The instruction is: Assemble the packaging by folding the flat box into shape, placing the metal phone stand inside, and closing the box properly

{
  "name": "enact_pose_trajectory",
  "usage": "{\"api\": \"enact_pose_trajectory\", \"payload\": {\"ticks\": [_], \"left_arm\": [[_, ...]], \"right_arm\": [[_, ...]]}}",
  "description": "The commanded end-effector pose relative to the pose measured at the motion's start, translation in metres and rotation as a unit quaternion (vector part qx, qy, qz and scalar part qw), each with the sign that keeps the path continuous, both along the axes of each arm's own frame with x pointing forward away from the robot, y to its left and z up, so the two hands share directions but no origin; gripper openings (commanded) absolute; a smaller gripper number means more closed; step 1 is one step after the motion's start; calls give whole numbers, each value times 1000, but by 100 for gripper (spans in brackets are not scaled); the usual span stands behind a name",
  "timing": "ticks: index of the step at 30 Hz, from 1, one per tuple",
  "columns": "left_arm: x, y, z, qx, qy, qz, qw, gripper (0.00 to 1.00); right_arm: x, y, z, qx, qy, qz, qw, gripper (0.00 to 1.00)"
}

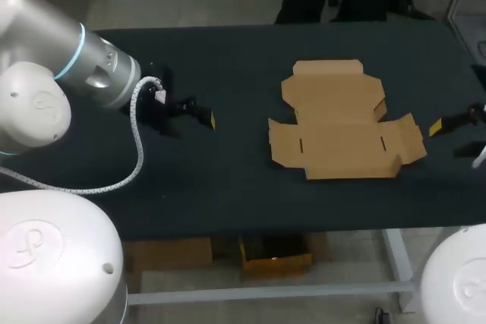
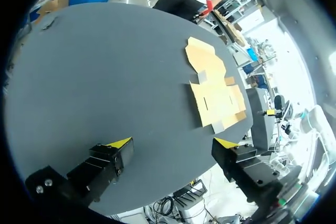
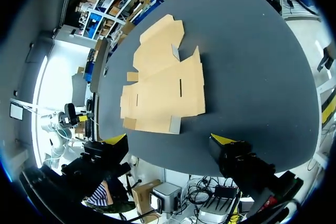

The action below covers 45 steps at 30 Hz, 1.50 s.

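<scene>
Unfolded flat box [image 1: 342,123] lies on the tabletop [image 1: 228,187], nearer the right gripper [image 3: 169,139]. That and the left gripper [image 2: 172,142]: fingers apart, empty. Cardboard looks light and bendy; I'd pinch an outer flap edge.

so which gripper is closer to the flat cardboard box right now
Right. The right gripper sits open just off the flat box's right-side flap, close to its edge. The left gripper, also open, is over bare table on the box's left, with a clearly wider gap.
</scene>
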<state>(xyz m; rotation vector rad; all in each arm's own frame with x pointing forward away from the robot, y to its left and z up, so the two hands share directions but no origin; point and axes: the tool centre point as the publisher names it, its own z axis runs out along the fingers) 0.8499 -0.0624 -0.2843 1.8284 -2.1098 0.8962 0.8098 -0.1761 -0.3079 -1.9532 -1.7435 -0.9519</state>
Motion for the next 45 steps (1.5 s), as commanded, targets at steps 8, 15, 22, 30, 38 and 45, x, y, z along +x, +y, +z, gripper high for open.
{"api": "enact_pose_trajectory", "payload": {"ticks": [8,15,22,30,38,45], "left_arm": [[24,-35,-19,-19,43,-2,999,100],[42,-60,-31,-20,84,20,996,100],[57,-77,-43,-31,112,38,993,100],[59,-96,-56,-37,137,30,989,100],[50,-110,-57,-66,142,32,987,100],[49,-111,-56,-61,135,34,988,100]], "right_arm": [[-3,-12,3,-10,9,14,1000,100],[-4,-14,2,-24,4,42,999,100],[-3,-10,3,-32,5,51,998,100],[-3,-12,4,-31,4,52,998,100],[-2,-11,6,-31,5,55,998,100],[-2,-6,8,-26,5,57,998,100]]}}
